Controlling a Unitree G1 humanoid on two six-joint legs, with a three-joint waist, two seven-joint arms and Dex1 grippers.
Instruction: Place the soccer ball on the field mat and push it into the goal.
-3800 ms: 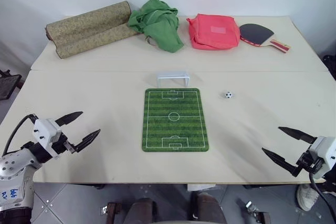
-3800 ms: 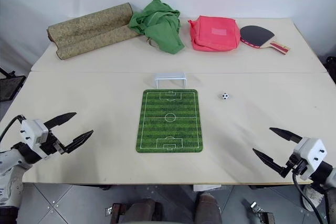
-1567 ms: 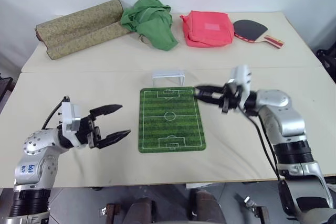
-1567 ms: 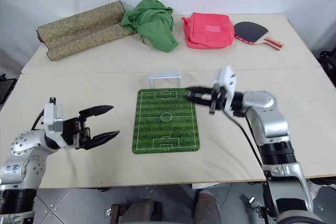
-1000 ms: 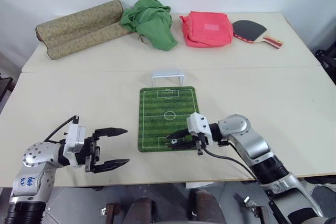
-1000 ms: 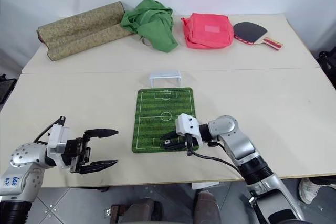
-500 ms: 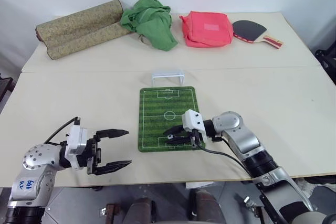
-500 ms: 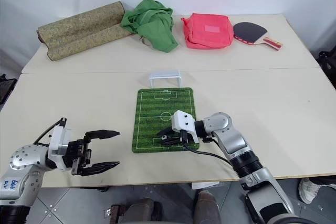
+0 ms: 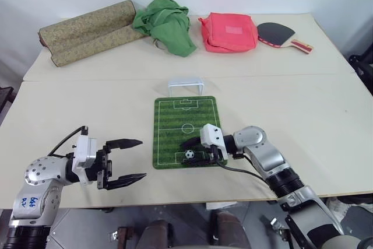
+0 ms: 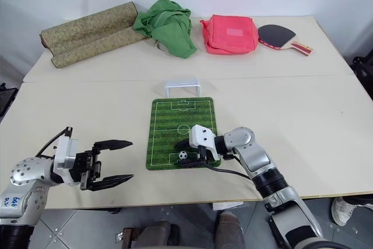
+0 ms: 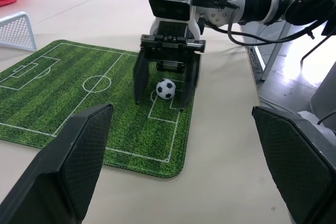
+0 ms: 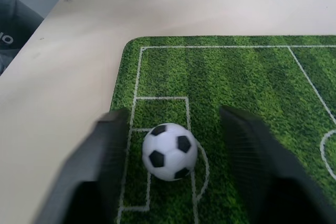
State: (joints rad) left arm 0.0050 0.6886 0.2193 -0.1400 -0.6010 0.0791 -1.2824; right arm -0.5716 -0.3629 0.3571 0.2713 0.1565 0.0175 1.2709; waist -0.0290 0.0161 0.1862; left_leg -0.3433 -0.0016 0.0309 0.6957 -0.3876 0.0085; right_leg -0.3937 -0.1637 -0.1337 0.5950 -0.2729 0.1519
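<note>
The soccer ball (image 9: 189, 155) rests on the field mat (image 9: 185, 118), near its near end by the penalty box lines. My right gripper (image 12: 175, 116) reaches in from the right and stands open around the ball, one finger (image 11: 139, 80) on each side, with a gap between pads and ball. The goal (image 9: 186, 86) stands on the table just beyond the mat's far end. My left gripper (image 9: 143, 158) hovers open and empty over the bare table left of the mat, pointing toward it.
Along the far side of the table lie a rolled olive-tan mat (image 9: 87, 30), a crumpled green cloth (image 9: 166, 24), a red pouch (image 9: 229, 32) and a table tennis paddle (image 9: 282, 33). The table's front edge runs close under both arms.
My right gripper has opened, and the ball it was shut on now lies on the mat between its fingers. The left arm has moved closer to the mat.
</note>
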